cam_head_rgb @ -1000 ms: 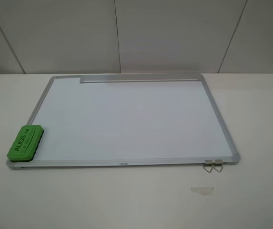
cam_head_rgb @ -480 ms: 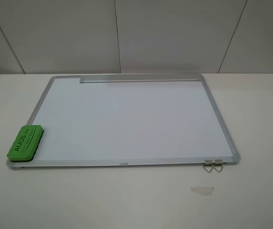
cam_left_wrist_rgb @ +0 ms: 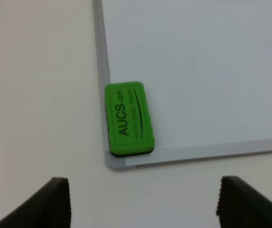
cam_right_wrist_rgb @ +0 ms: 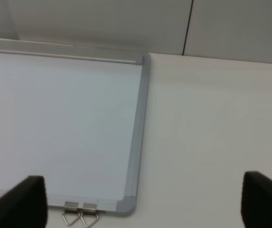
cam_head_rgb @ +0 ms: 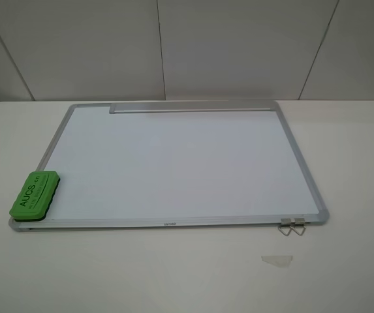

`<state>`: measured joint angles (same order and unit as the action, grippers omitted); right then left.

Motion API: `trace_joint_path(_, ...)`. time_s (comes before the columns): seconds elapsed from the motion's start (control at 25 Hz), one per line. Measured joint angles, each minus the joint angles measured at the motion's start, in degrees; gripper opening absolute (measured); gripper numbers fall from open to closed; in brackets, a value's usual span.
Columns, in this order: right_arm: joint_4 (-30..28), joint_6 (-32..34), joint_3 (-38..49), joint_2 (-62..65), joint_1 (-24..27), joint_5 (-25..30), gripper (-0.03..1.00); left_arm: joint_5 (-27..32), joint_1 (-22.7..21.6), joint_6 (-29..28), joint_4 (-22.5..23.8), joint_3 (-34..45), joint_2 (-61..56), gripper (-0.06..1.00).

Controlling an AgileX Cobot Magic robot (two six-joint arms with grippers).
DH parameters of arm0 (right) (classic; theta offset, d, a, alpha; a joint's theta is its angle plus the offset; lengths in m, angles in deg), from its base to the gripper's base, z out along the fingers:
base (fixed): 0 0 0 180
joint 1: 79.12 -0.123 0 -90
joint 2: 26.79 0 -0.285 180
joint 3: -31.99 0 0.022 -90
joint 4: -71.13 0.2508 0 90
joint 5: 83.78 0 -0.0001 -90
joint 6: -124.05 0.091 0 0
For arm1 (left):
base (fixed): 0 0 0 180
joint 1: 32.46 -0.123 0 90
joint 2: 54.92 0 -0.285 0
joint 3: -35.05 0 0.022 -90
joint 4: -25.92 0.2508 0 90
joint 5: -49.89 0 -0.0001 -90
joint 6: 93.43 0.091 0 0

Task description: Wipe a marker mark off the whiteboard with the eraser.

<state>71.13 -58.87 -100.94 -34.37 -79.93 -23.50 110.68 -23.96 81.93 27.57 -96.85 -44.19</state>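
The whiteboard lies flat on the white table, its grey tray strip along the far edge. The green eraser with black lettering rests on the board's near left corner, also seen as the eraser in the left wrist view on the whiteboard. No marker mark shows on the white surface in any view. My left gripper hangs open above the table, short of the eraser. My right gripper is open in front of the whiteboard near its right corner. Neither gripper appears in the exterior view.
Two metal binder clips hang from the board's near right edge, shown again as clips in the right wrist view. A translucent tape scrap lies on the table in front of them. White wall panels stand behind the table.
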Motion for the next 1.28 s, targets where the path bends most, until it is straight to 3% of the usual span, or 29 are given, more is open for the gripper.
trace_joint_path(0.16,0.0,0.0,0.0,0.0,0.0,0.0,0.82,0.0,-1.9,-0.2,0.0,0.0,-1.1,0.65)
trace_joint_path(0.44,0.0,0.0,0.0,0.0,0.0,0.0,0.82,0.0,-10.3,1.3,-0.9,0.1,-3.3,0.65)
trace_joint_path(0.68,0.0,0.0,0.0,0.0,0.0,0.0,0.82,0.0,-10.5,4.0,-3.0,0.2,-3.3,0.65)
trace_joint_path(1.28,0.0,0.0,0.0,0.0,0.0,0.0,0.82,0.0,-10.5,4.0,-3.1,0.2,-3.3,0.65)
